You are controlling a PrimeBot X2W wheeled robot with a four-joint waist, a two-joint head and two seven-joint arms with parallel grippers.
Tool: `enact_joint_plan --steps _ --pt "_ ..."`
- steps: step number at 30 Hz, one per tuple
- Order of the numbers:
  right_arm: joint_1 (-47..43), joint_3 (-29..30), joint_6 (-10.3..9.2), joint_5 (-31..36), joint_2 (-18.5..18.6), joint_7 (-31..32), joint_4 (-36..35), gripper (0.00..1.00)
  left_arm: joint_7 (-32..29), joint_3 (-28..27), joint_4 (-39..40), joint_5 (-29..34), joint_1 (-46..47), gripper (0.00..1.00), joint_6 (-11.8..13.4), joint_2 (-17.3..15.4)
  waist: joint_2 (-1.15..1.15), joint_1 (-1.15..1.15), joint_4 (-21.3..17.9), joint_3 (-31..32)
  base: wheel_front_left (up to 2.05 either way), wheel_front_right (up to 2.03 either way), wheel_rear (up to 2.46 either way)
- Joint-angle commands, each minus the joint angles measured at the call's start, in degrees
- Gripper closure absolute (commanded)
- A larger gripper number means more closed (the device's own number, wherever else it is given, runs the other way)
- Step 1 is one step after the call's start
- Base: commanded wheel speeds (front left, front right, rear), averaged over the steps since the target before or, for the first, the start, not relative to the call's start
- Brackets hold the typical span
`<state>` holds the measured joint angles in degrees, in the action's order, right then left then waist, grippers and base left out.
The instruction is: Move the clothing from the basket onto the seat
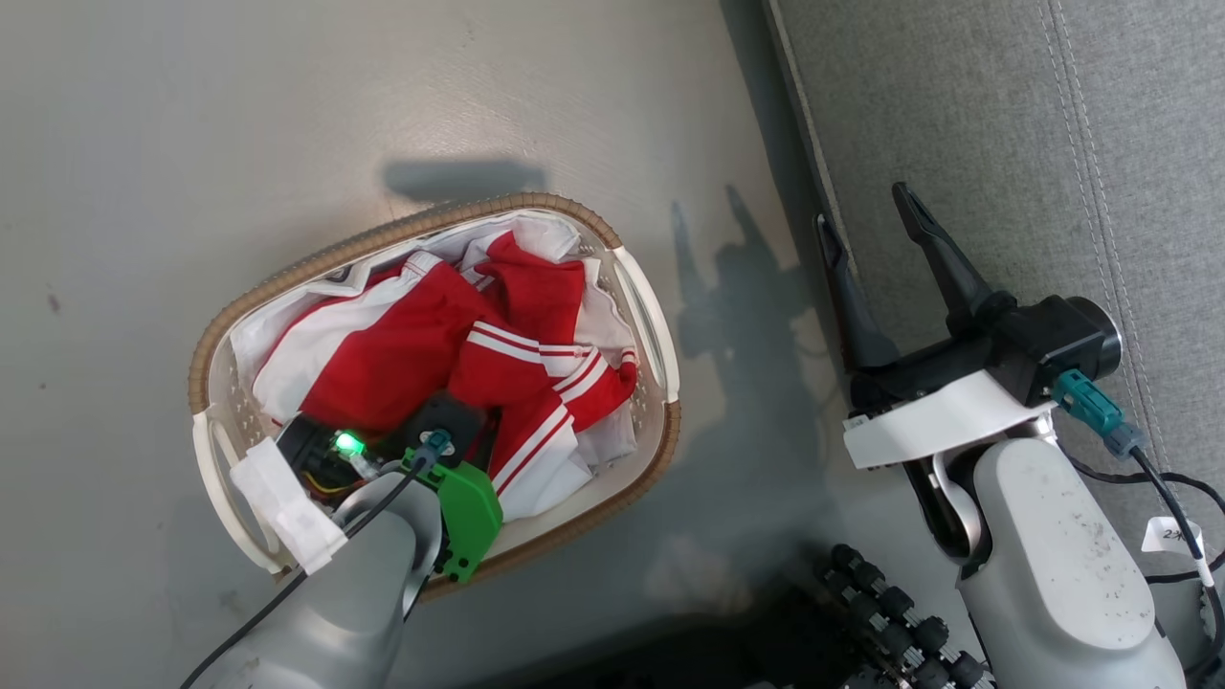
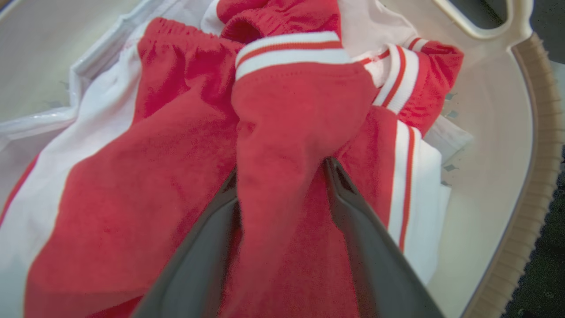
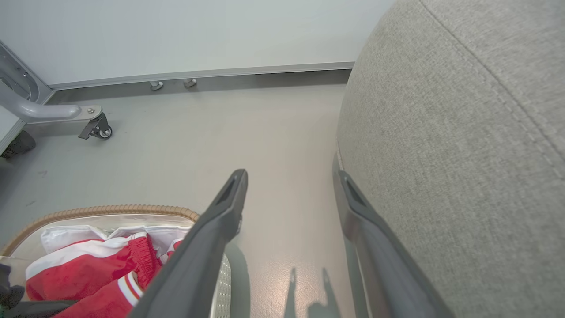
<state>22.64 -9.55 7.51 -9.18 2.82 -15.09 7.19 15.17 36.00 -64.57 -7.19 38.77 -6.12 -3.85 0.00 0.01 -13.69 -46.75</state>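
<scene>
The basket (image 1: 383,239), white with a brown woven rim, stands on the floor left of the seat (image 1: 1005,124), a grey woven cushion with a stitched seam. Red clothing (image 1: 412,344) with white stripes is heaped inside on a white liner. My left arm reaches down into the basket. In the left wrist view my left gripper (image 2: 281,168) is open, its dark fingers (image 2: 362,229) straddling a raised fold of the red clothing (image 2: 176,154) near the basket rim (image 2: 538,132). My right gripper (image 1: 864,207) hangs open and empty over the seat's edge (image 3: 463,132).
Grey floor surrounds the basket (image 3: 110,208). A metal frame leg with a caster (image 3: 99,130) stands far off by the wall's baseboard. My dark base with rollers (image 1: 890,612) sits below the right arm. A black cable (image 1: 1168,488) trails over the seat.
</scene>
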Motion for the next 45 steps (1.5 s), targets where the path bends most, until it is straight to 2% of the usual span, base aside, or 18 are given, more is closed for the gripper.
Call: enact_joint_plan --steps 1,2,3,6,8,9,18,30,37,45 --pt "0.55 -0.08 -0.04 -0.61 0.13 -0.12 -0.06 0.0 -0.02 0.62 0.67 0.37 1.11 0.51 -0.41 -0.08 0.0 -0.01 -0.39 -0.37 0.0 0.0 0.0" --pt "0.63 -0.08 -0.04 -0.65 0.14 -0.12 -0.04 0.0 -0.02 1.0 1.16 0.46 1.14 0.62 -0.46 0.04 0.0 -0.01 -0.44 -0.43 0.0 0.0 0.0" --pt "0.75 -0.06 -0.04 -0.65 0.14 -0.12 0.0 0.0 -0.02 1.34 1.81 0.4 1.09 0.67 -0.64 0.1 0.0 -0.01 -0.47 -0.44 0.0 0.0 0.0" --pt "0.67 -0.08 -0.04 -0.74 0.14 -0.12 0.28 0.0 -0.02 2.46 3.59 0.55 0.41 0.75 -0.88 0.31 0.0 -0.01 -0.41 -0.09 0.0 0.0 0.0" --pt "0.2 -0.11 -0.04 -0.58 0.14 -0.12 0.57 0.0 -0.01 3.16 4.76 0.34 -0.36 0.97 -0.99 0.44 0.0 -0.01 -0.23 0.46 0.0 0.0 0.0" --pt "-0.13 -0.1 -0.04 -0.44 0.14 -0.12 0.74 0.0 -0.02 3.59 5.42 0.2 -0.75 1.0 -1.05 0.51 0.0 -0.01 -0.04 0.91 0.0 0.0 0.0" --pt "-1.87 -0.22 -0.04 1.7 0.16 -0.12 2.0 0.0 -0.02 4.43 11.22 -1.39 -3.85 1.0 -1.33 0.7 0.0 -0.01 2.97 7.2 0.0 0.0 0.0" --pt "-7.3 1.26 -0.04 5.04 0.19 -0.12 4.48 0.0 0.0 1.26 21.21 -2.58 -10.75 1.0 -0.81 -0.92 0.0 -0.01 8.9 22.97 0.0 0.0 0.0" --pt "-11.73 1.86 -0.04 6.43 0.19 -0.12 5.75 0.0 0.0 1.2 29.53 -0.46 -11.81 1.0 -1.15 -4.23 0.0 -0.01 11.54 32.61 0.0 0.0 0.0" --pt "-16.73 1.8 -0.04 6.37 0.18 -0.12 6.76 0.0 0.0 5.28 35.79 2.13 -8.3 1.0 -1.3 -10.01 0.0 -0.01 12.31 41.3 0.0 0.0 0.0"
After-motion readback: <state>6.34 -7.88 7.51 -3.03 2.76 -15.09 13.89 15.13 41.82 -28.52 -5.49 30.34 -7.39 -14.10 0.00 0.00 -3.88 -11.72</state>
